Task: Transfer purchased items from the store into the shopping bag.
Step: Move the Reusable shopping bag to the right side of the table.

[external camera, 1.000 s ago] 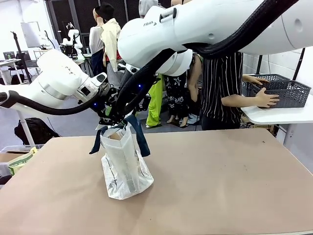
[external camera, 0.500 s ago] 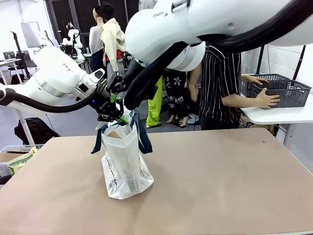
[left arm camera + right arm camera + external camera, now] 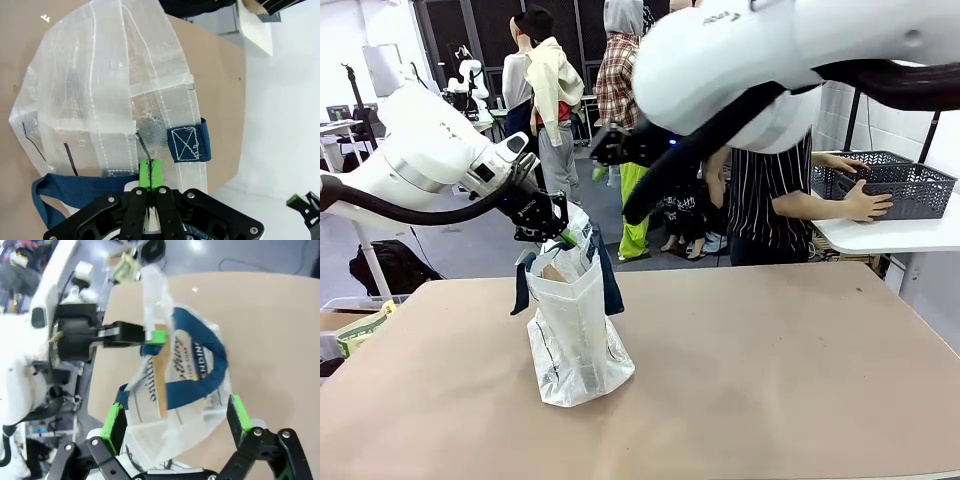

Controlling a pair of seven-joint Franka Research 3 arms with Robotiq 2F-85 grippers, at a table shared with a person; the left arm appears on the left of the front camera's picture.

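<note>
Two jaws of our left gripper [image 3: 149,172] clamp the bag [image 3: 572,330] rim; right gripper [image 3: 175,422] gapes; we hold the mouth steady.

We see a broad tan bench [image 3: 760,360] spanning the lower part of the frame. On it, at lower left, stands the shopping bag [image 3: 575,335], translucent white with navy handles. At the right edge, a white side bench [image 3: 880,235] carries a dark grey lattice basket [image 3: 900,185].
</note>
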